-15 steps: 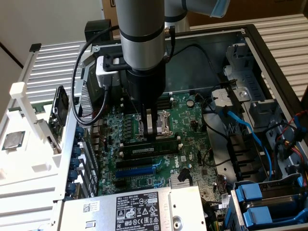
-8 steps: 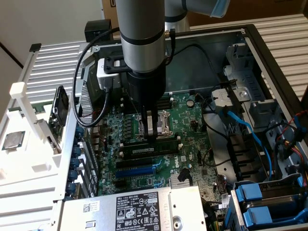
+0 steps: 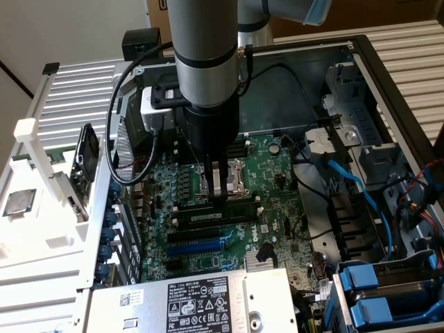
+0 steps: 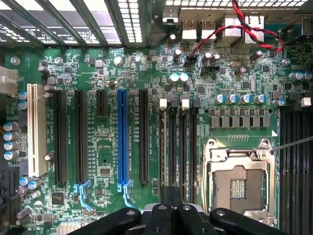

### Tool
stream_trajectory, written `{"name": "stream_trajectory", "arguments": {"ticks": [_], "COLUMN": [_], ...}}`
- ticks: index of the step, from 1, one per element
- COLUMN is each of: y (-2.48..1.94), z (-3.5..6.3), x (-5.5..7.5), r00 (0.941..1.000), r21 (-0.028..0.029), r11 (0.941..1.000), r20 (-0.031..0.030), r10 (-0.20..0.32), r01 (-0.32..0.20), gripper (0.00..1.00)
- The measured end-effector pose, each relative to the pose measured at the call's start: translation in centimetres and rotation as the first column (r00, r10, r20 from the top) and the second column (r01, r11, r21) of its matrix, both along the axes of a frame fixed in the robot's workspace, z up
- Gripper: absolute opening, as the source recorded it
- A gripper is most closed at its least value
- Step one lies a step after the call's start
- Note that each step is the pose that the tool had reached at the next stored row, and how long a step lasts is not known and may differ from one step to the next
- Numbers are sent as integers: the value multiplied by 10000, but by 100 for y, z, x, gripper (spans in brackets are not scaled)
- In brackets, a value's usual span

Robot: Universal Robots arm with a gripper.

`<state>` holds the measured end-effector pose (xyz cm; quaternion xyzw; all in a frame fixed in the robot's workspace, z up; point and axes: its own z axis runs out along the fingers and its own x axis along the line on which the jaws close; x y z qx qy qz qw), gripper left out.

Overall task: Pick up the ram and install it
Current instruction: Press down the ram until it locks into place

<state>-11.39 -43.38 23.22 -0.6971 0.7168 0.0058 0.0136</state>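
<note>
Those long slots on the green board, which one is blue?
The blue slot is the single long one among the black slots, with one white slot at the far end. It is the sole brightly coloured one; its neighbours either side are black.

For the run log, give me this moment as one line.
fingers: shut | at: ram in motherboard slot | CPU socket: empty

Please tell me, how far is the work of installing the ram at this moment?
Done: the ram appears to stand on edge in a memory slot beside the open processor socket, so it seems it was already picked up and brought there. In hand: the tool, shut, is low over the ram's top edge. Left: the pictures cannot confirm that it is fully seated and latched.
</note>
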Motion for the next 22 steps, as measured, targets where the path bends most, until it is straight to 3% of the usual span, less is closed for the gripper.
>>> {"name": "stream_trajectory", "arguments": {"ticks": [14,16,22], "y": [0,3,0], "z": [-48,-27,103], "x": [0,2,0], "r00": [10000,10000,10000], "r21": [-4,13,-5], "r11": [10000,10000,10000], "r20": [21,37,21], "r10": [-1,-1,0], "r01": [1,1,0], "gripper": [11,11,11]}}
